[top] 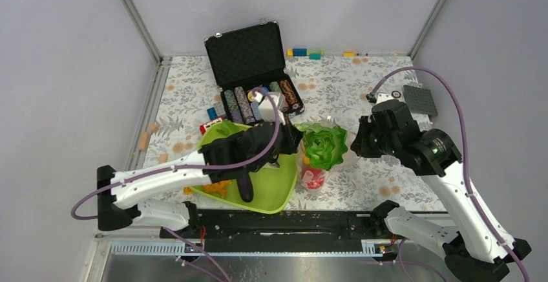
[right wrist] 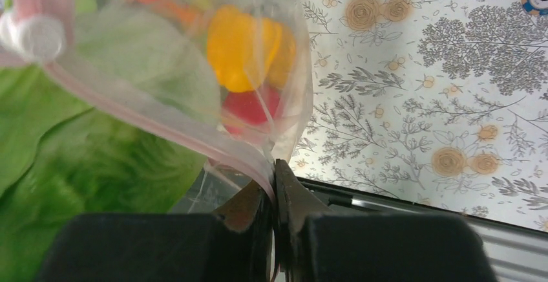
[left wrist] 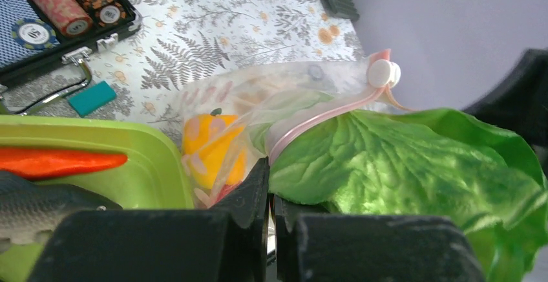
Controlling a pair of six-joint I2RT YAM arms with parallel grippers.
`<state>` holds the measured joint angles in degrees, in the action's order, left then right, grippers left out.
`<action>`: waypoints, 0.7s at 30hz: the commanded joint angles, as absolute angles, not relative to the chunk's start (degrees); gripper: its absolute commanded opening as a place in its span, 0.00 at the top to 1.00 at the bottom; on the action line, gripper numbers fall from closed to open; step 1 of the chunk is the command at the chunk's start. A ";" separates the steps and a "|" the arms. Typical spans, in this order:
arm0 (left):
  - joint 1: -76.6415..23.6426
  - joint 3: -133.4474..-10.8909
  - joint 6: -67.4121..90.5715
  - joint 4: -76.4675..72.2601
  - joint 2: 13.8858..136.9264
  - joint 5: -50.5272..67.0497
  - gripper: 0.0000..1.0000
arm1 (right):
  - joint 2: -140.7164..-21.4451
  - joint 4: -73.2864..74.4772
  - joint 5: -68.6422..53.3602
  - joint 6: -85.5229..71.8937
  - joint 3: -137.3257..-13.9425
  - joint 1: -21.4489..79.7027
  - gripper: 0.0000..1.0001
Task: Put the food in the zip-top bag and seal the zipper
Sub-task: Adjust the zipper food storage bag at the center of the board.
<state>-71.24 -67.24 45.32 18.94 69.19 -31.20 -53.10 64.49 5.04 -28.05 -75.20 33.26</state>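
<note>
Nearest the arm bases, a lime-green tray (top: 274,195) lies on the worktop (top: 381,178). In it are the purple eggplant (top: 245,188), the orange carrot (left wrist: 58,162) and the grey fish (left wrist: 39,201).

Just right of the tray is the zip-top bag (top: 315,173), clear and crumpled, set between the two tools. The yellow pepper (right wrist: 242,46) and the red apple (right wrist: 252,106) are inside it, seen through the plastic.

Left tool (left wrist: 268,188): jaws together, clamped on the bag at its mouth, on the tray side. The pink zipper (left wrist: 316,117) runs down into the gap between its fingertips.

Right tool (right wrist: 273,188): jaws together, clamped on the opposite end of the mouth, with the pink strip pinched between them.

The green lettuce (top: 325,145) sits at the mouth between both tools, most of its leaf outside the plastic. How much of it is inside cannot be told. A white slider (left wrist: 383,73) sits on the zipper.

Farther back, an open black case (top: 249,52) holds rows of poker chips.
</note>
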 commanded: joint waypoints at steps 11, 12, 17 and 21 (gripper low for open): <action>-66.53 -82.96 41.48 34.55 83.03 -21.93 0.75 | -52.41 65.38 3.98 -27.11 -73.49 33.17 0.88; -66.47 -83.40 41.48 34.95 83.26 -21.53 0.59 | -52.65 65.40 3.79 -27.22 -73.62 33.22 0.88; -66.51 -82.04 41.66 35.11 81.30 -20.26 0.43 | -53.15 65.47 2.73 -28.35 -74.30 32.95 0.88; -66.53 -78.72 42.72 33.06 79.77 -17.90 0.41 | -53.65 65.38 1.72 -29.06 -74.87 32.82 0.89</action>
